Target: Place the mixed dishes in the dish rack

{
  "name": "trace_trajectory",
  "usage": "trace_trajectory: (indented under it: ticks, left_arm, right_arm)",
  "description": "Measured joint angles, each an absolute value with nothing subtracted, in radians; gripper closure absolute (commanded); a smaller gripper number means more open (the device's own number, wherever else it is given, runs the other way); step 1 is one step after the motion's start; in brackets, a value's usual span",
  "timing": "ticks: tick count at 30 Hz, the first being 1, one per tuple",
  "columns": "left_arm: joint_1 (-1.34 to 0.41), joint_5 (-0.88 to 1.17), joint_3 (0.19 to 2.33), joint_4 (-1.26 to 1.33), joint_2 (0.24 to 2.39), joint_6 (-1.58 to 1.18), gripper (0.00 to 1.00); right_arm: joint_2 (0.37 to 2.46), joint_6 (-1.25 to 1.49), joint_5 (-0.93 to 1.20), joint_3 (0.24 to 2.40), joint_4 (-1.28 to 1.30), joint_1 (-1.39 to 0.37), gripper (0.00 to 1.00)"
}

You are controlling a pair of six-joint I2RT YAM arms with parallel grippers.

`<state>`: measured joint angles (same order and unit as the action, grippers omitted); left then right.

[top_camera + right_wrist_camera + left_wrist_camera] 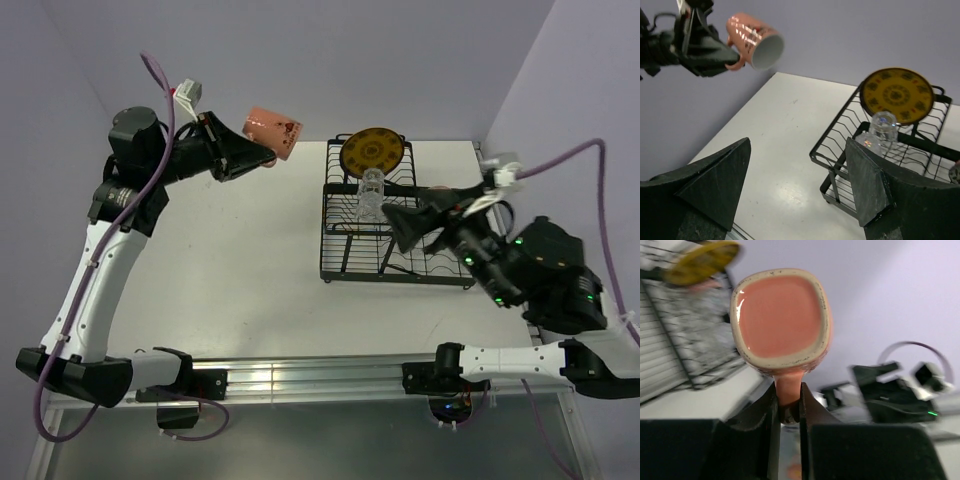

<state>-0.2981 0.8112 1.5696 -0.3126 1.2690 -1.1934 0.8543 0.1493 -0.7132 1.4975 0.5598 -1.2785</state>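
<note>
Lilac walls are seen round a white surface (250,270), at whose far right the dish rack (350,255) is set. The pink mug (272,133) is held clear of the surface, left of the rack and well apart from it, by the left end effector (787,410). Its fingers are clamped on the handle, a grip judged to leave the body free for lowering between the wires. The mug's long axis is laid near level, with the mouth turned toward the rack and the base toward the left wrist. The yellow plate (896,95) is stood on edge at the rack's far end, face toward the arms, and two tumblers (883,125) are seated just before it. The right end effector (797,145) is poised over the rack with fingers wide apart and nothing between them, a stance judged to leave the mug's path open
</note>
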Motion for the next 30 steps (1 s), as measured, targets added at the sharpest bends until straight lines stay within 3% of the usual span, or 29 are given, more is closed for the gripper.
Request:
trace_trajectory:
  ticks: [6,15,22,30]
  left_arm:
    - [-0.251,0.559,1.424,-0.501,1.221,-0.868,1.00]
    - [-0.304,0.311,0.998,-0.313,1.189,-0.693,1.00]
    - [-0.422,0.303,0.952,-0.038,1.280,-0.653,1.00]
    - [-0.442,0.340,0.946,0.144,1.428,-0.673,1.00]
  right_arm:
    - [0.722,0.212,-0.785,1.555,0.683,-1.279,0.16]
    - [0.695,0.284,-0.841,1.689,0.867,-1.279,0.16]
    - [0.688,0.332,-0.857,1.727,0.984,-1.279,0.16]
    - [0.656,0.409,-0.878,1.806,1.090,-1.279,0.16]
